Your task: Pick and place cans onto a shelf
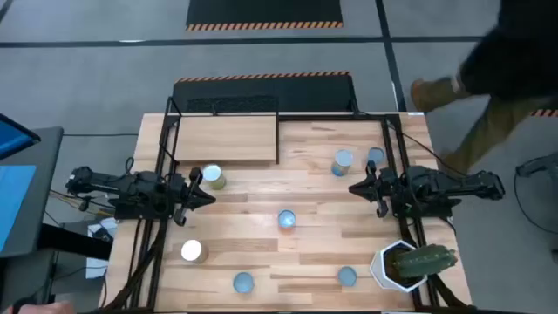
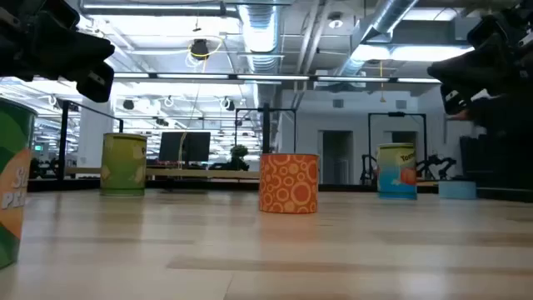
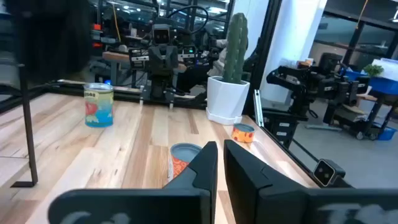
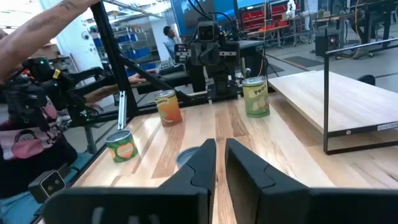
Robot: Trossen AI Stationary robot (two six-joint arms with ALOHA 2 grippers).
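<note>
Seven cans stand on their bases on the planked table: a white-topped green one (image 1: 212, 177) by my left gripper, a white-topped one (image 1: 191, 251), and blue-topped ones at the centre (image 1: 286, 219), near edge (image 1: 242, 282) (image 1: 347, 276) and far right (image 1: 343, 161) (image 1: 375, 155). The pale shelf board (image 1: 227, 139) lies at the far left inside black rods. My left gripper (image 1: 209, 196) hovers shut and empty, pointing right; the centre can (image 3: 185, 158) shows past its fingers. My right gripper (image 1: 353, 187) hovers part open and empty, pointing left at the same can (image 4: 188, 155).
A white pot with a cactus (image 1: 410, 264) stands at the near right corner. Black frame rods (image 1: 166, 157) (image 1: 403, 157) run along both table sides. A person (image 1: 488, 78) walks beyond the far right corner, and a person's arm (image 4: 50, 25) shows at the right wrist view's edge.
</note>
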